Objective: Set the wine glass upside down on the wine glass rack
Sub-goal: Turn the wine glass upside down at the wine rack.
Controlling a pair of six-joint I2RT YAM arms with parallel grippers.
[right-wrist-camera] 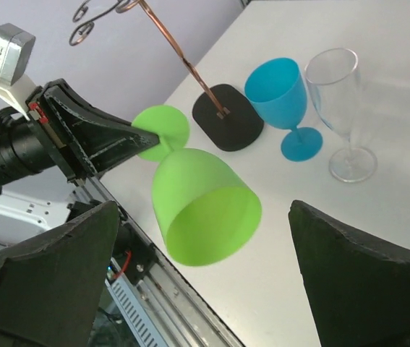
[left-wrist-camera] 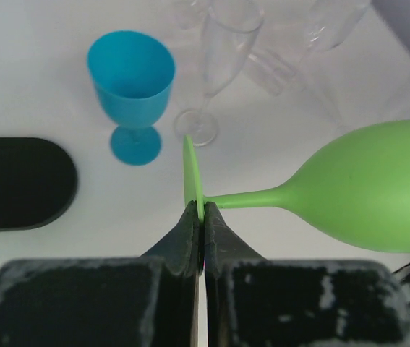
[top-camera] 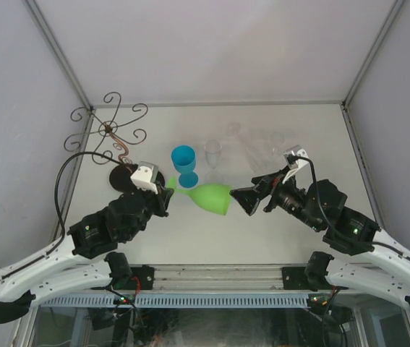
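A green wine glass (top-camera: 213, 197) (left-wrist-camera: 371, 188) (right-wrist-camera: 197, 202) lies horizontally between the two arms, its mouth facing right. My left gripper (top-camera: 167, 189) (left-wrist-camera: 202, 210) is shut on the rim of the glass's flat foot. My right gripper (top-camera: 242, 199) (right-wrist-camera: 203, 205) stands wide open just off the bowl's mouth, touching nothing. The wine glass rack (top-camera: 112, 134) (right-wrist-camera: 172, 43), dark wire scrolls on a coppery stem, stands at the back left. Its black base (left-wrist-camera: 16, 184) is close to the left of the held foot.
A blue goblet (top-camera: 184, 165) (left-wrist-camera: 132, 79) (right-wrist-camera: 280, 94) and a clear flute (top-camera: 212, 155) (left-wrist-camera: 223, 50) (right-wrist-camera: 338, 87) stand upright just behind the green glass. More clear glasses (top-camera: 262, 141) (left-wrist-camera: 299, 43) lie at the back. Grey walls close in the sides.
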